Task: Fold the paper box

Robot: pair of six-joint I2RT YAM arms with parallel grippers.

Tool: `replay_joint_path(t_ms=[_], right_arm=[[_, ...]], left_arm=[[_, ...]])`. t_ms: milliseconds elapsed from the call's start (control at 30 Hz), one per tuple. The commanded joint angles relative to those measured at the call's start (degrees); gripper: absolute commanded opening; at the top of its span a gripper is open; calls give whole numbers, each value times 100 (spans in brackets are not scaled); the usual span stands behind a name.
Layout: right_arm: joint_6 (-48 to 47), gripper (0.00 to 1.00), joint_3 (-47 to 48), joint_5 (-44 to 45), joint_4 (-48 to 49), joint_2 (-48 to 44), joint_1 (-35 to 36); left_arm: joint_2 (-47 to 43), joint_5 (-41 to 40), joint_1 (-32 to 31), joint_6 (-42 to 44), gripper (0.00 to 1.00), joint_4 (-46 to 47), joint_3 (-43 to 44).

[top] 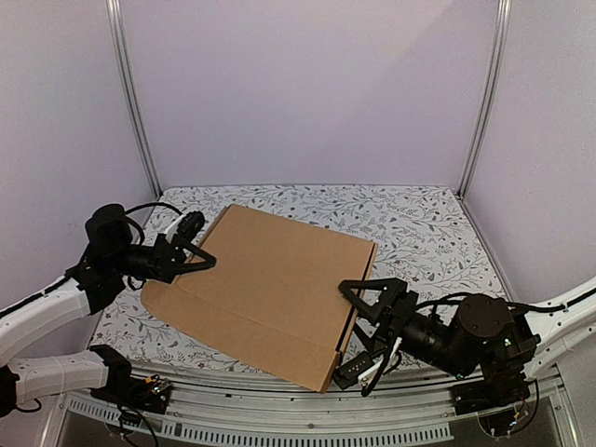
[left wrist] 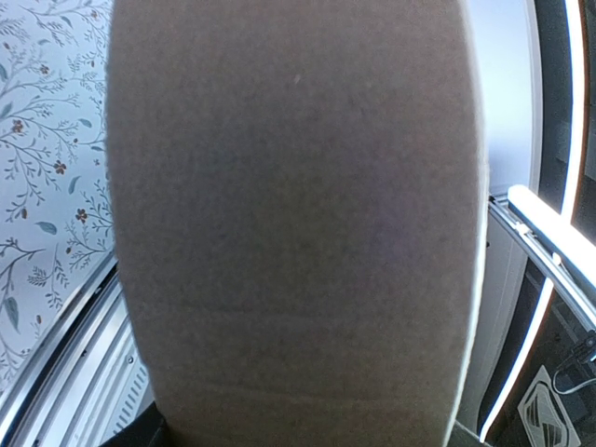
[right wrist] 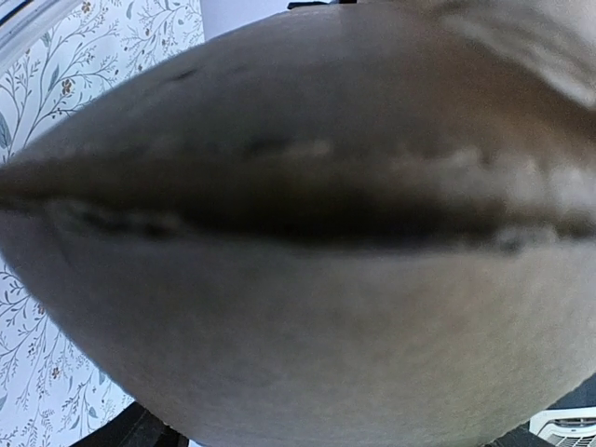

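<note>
Right gripper (top: pixel 345 331) gapes open around the paper box (top: pixel 270 279) at its right edge. Left gripper (top: pixel 203 244) straddles the box's left corner. I cannot tell if it is clamped.

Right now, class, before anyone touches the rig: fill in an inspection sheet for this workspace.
Surface: floral table cover, lying flat.
Job's things: paper box, brown cardboard, held up above the table, turned askew.
Clutter: nothing seen.
Jaws: left gripper at the box's left corner, grip unclear; right gripper jaws open, straddling its right edge.
Cables: black cables on both arms.
Surroundings: pale walls, aluminium posts.
</note>
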Motion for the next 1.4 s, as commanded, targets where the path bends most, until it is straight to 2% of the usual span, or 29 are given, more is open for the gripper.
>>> replay_joint_path(t_ms=[0,233,433,700,800,867,900,1000,1133,1367], right_arm=[[5,80,69,115,243,3,37],[85,73,8,138,355,-85,37],[143,53,-15,178,358,-138,45],[240,48,15,184,353,-116,46],[421,47,35,269,277,-97,46],[704,47,50,336,98,-108,46],[853,47,51,362,11,-113,46],[1273,47,97,458,-281,-123,46],[1980,46,230,503,-846,-193,21],[3884,44,530,-261,-2096,-453,-504]], left_arm=[[-87,80,-6,12,45,79,45],[-54,20,3,113,53,-21,53],[-19,-31,3,188,60,-105,61],[-88,-171,8,449,70,-428,168],[-144,-358,13,1177,82,-1462,464],[-175,-445,23,1542,97,-2031,608],[-195,-534,25,1810,99,-2294,679],[-172,-936,99,2686,100,-3431,1019],[-114,-1999,169,3674,100,-4748,1420],[-341,-3571,179,4107,100,-5188,1669]])
